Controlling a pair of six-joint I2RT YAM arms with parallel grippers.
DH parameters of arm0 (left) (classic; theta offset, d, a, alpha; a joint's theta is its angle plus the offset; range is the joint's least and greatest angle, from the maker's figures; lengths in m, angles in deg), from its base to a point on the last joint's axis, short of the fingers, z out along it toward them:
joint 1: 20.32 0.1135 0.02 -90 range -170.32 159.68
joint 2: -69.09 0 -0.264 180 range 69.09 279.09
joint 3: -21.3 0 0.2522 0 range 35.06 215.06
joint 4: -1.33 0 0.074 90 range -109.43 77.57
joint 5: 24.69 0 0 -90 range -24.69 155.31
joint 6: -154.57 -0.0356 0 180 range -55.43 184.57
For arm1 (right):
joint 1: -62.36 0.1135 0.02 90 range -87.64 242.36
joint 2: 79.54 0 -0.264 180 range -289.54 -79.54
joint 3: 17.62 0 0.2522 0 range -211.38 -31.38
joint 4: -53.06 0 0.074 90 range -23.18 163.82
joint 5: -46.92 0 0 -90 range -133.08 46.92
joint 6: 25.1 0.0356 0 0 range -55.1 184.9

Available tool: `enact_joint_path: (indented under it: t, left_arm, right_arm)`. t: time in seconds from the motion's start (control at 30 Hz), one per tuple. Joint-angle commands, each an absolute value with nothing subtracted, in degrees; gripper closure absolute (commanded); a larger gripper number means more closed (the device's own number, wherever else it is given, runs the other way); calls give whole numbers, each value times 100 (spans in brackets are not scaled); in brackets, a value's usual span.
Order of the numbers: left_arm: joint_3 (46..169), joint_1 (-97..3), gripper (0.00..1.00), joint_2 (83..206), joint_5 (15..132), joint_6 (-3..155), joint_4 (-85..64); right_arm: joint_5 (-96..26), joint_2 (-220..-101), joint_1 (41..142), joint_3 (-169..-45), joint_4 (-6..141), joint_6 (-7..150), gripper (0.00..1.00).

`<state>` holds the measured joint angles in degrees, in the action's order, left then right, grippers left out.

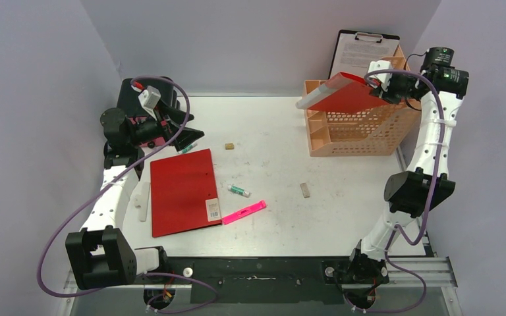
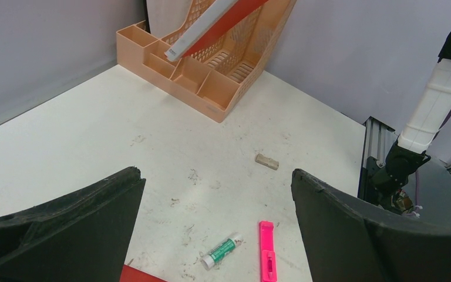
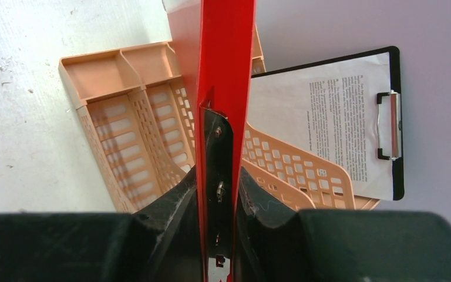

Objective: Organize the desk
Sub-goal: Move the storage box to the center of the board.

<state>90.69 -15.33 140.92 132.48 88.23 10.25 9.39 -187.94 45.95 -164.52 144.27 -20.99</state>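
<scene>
Robot lab: plain-walled test desk (image 1: pixel 283 224)

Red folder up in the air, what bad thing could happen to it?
The right jaws pinch the red folder by just one edge, so it might slip and fall. It hangs tilted over the orange rack, so a corner could catch a divider and shove the rack, or bump the clipboard behind.

The right claw (image 1: pixel 380 89) held a red folder (image 1: pixel 348 99) tilted over the orange file rack (image 1: pixel 362 137) on the counter (image 1: pixel 277 164).
</scene>
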Motion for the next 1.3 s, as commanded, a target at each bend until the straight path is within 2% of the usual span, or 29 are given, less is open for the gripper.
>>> enact_joint_path:
  t: [0.0,0.3,0.57,0.77,0.93,1.17,1.27]
  left_arm:
    - [9118,-1566,3,14056,13269,8923,1340]
    - [9071,-1574,3,13914,13263,8831,1219]
    - [9059,-1552,3,13909,13295,8717,1119]
    - [9052,-1553,3,13975,13289,8788,1222]
    - [8996,-1536,4,13924,13314,8797,1246]
    - [9063,-1601,3,14042,13299,8853,1438]
    - [9651,-1886,3,14426,13293,8745,1305]
  right_arm:
    - [1199,-18633,4619,-16567,13805,-1957,95]
    - [1581,-18824,4813,-16627,12494,-997,95]
    - [1137,-19104,4933,-17113,13417,-1653,95]
    - [1948,-18972,4752,-17015,13188,-1160,95]
    - [2176,-18996,4741,-17032,13130,-1083,95]
    - [1627,-18920,4818,-16937,14346,-2237,95]
    - [1466,-18672,4829,-16422,14400,-2367,95]
